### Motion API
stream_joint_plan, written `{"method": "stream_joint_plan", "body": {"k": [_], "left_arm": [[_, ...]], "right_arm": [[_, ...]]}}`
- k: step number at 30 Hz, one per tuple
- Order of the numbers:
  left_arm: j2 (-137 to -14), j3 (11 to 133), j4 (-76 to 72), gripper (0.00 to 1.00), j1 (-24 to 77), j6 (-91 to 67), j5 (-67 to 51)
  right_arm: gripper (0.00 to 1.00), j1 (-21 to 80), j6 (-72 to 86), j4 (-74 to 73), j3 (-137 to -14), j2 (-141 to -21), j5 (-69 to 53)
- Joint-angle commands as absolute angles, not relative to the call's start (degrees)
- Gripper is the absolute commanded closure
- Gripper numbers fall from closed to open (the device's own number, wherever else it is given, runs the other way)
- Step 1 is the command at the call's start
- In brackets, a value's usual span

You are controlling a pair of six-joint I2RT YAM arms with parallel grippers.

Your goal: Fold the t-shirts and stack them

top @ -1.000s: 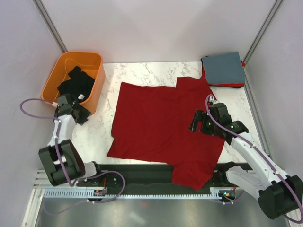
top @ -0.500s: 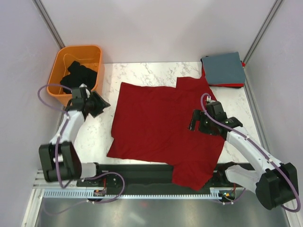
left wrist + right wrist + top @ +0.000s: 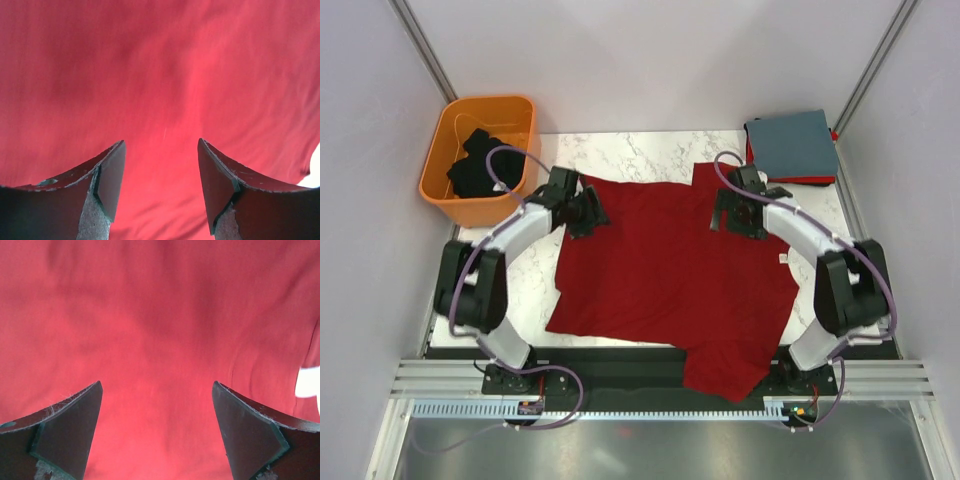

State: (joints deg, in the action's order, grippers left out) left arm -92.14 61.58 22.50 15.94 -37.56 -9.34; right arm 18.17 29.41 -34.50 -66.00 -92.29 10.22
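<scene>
A dark red t-shirt (image 3: pixel 665 270) lies spread flat on the marble table, one part hanging over the near edge. My left gripper (image 3: pixel 592 213) is open above its far left corner; the left wrist view shows red cloth (image 3: pixel 160 75) between the spread jaws. My right gripper (image 3: pixel 728 218) is open above the shirt's far right part; the right wrist view shows red cloth (image 3: pixel 160 325) and a white patch at the right edge. A folded grey-blue shirt (image 3: pixel 790 143) lies on a folded red one (image 3: pixel 810 181) at the far right corner. A black shirt (image 3: pixel 480 170) lies in the orange basket.
The orange basket (image 3: pixel 450 205) stands at the far left, partly off the table. A small white tag (image 3: pixel 783 259) lies by the shirt's right edge. Bare marble (image 3: pixel 520 280) shows left of the shirt.
My left gripper has swung from the basket to the shirt's far left corner. My right gripper has moved from the shirt's right middle up to its far right part.
</scene>
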Motion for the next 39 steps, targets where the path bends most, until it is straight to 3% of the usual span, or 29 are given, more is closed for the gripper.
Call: {"method": "stream_joint_plan", "body": {"k": [1, 7, 19, 25, 29, 39], "left_arm": [[-102.4, 71.0, 22.1, 0.33, 16.0, -35.5, -8.5], [-117.2, 85.8, 28.6, 0.33, 15.6, -35.7, -2.5], [-128.3, 97.2, 29.7, 0.36, 5.6, -38.8, -3.8], [-131.5, 106.4, 33.7, 0.35, 3.9, -38.4, -7.2], [-123.4, 102.8, 34.3, 0.33, 5.0, -38.0, -10.2], [-88.1, 76.3, 35.9, 0.3, 7.9, -35.2, -7.3]], "right_arm": [[0.02, 14.4, 26.4, -34.5, -73.9, -99.9, 11.9], [0.02, 13.9, 24.3, -36.4, -88.0, -117.6, 12.0], [0.02, 14.7, 22.0, -40.7, -119.5, -141.5, 5.4], [0.02, 15.9, 21.2, -41.0, -134.8, -147.8, 3.7], [0.02, 16.8, 21.0, -40.3, -135.1, -142.6, 2.6], [0.02, 22.2, 20.2, -39.8, -114.6, -114.7, 6.1]]}}
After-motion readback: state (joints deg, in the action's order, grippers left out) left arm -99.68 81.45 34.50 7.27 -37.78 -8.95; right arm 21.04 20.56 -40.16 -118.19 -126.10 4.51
